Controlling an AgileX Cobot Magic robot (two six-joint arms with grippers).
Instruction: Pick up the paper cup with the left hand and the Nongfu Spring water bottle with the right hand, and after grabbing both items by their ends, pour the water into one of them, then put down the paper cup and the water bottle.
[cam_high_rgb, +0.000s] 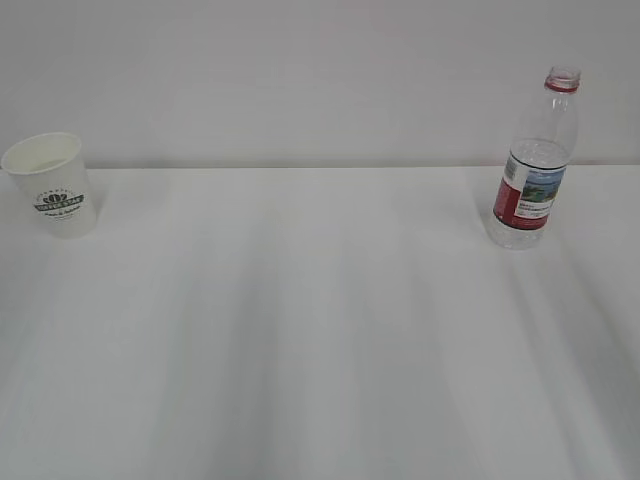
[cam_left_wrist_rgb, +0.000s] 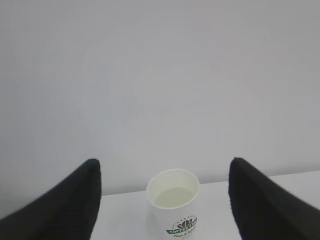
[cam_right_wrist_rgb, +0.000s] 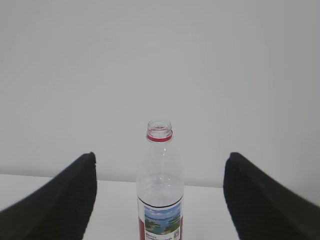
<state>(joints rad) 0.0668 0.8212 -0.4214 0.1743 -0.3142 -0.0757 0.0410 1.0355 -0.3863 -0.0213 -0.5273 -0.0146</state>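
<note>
the cup (cam_high_rgb: 50, 183) stands far left on the table (cam_high_rgb: 320, 330), the bottle (cam_high_rgb: 535, 160) far right, well apart, one per arm. left gripper (cam_left_wrist_rgb: 165, 200) and right gripper (cam_right_wrist_rgb: 160, 195) gape wide, empty, each lined up on its target.

The exterior camera looks down at a slant across my white table (cam_high_rgb: 320, 330) toward the wall. My left wrist camera faces the paper cup (cam_left_wrist_rgb: 173, 210) level, from some distance; my right wrist camera likewise faces the Nongfu Spring water bottle (cam_right_wrist_rgb: 160, 200). The exterior view shows both objects.
</note>
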